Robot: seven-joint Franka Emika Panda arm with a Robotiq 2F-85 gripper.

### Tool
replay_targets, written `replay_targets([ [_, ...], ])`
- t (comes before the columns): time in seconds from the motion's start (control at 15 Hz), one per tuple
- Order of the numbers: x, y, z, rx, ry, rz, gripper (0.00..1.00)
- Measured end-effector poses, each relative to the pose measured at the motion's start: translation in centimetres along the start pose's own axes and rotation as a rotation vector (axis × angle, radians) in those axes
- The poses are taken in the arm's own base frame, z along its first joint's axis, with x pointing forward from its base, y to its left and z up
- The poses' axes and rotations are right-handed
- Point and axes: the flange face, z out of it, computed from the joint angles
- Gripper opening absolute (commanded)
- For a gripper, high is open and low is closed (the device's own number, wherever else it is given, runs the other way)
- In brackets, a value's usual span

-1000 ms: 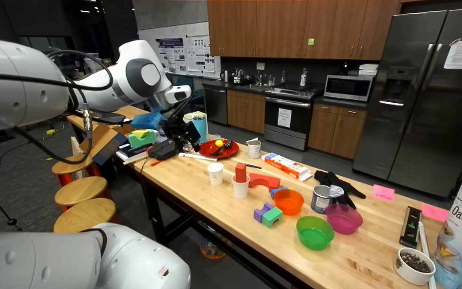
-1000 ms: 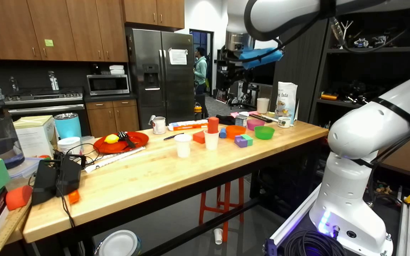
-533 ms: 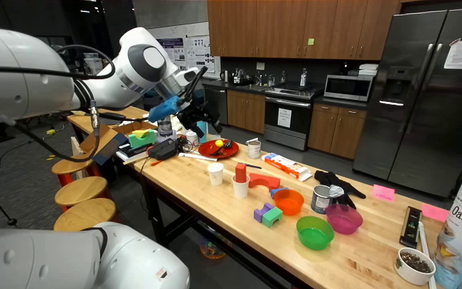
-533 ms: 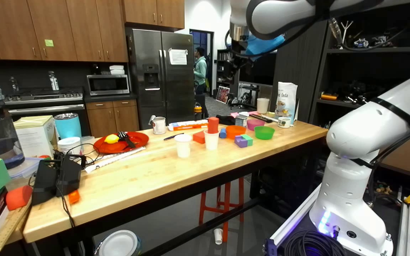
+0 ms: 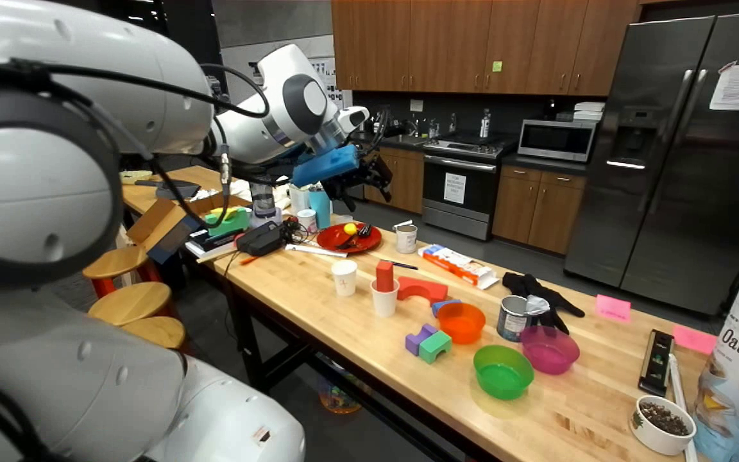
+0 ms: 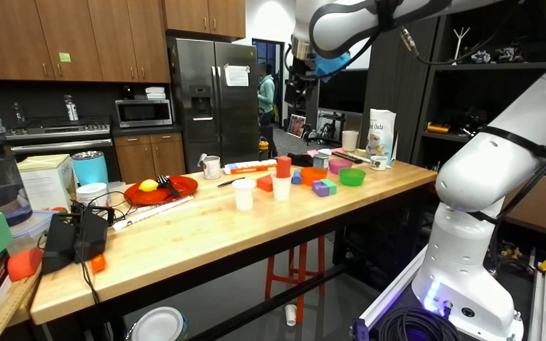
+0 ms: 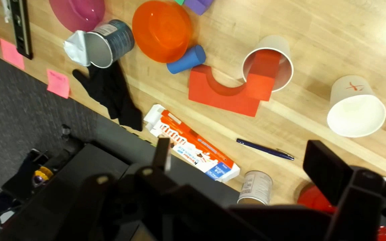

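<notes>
The wooden tabletop [image 6: 197, 239] bears a red plate [image 6: 187, 185], a white can [image 5: 407, 239], a dark pen [image 7: 265, 149], an orange-and-white box [image 7: 196, 145] and a black glove [image 7: 112, 97]. A white cup [image 5: 384, 303] stands upright just beside a red arch [image 7: 221, 98]; an orange bowl [image 5: 462, 325], a green bowl [image 5: 503, 373] and a magenta bowl [image 5: 550, 351] sit close together.

Three views over this table [image 6: 192, 237]
Both exterior views look across toward the fridge [image 5: 648, 173], sharing the cups [image 6: 244, 196]; the wrist view peers down, nearer, past the gripper [image 7: 241, 160].

In an exterior view, the claw [image 5: 368, 197] hung above the table [image 5: 363, 340]; a red block [image 5: 385, 276] poked from a white cup [image 5: 384, 303] beside a red arch [image 5: 427, 289].
</notes>
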Motion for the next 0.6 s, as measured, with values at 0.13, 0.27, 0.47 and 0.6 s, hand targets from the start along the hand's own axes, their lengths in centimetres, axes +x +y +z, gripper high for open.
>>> replay_targets([
  [0.13,1.9,-0.6,2.0,0.031,-0.029,-0.034,1.0],
  [0.27,3.6,-1.4,3.7,0.059,-0.055,-0.056,1.0],
  [0.47,5.9,-2.4,5.3,0.084,-0.091,-0.073,1.0],
  [0.6,6.3,-2.7,6.4,0.088,-0.132,-0.08,1.0],
])
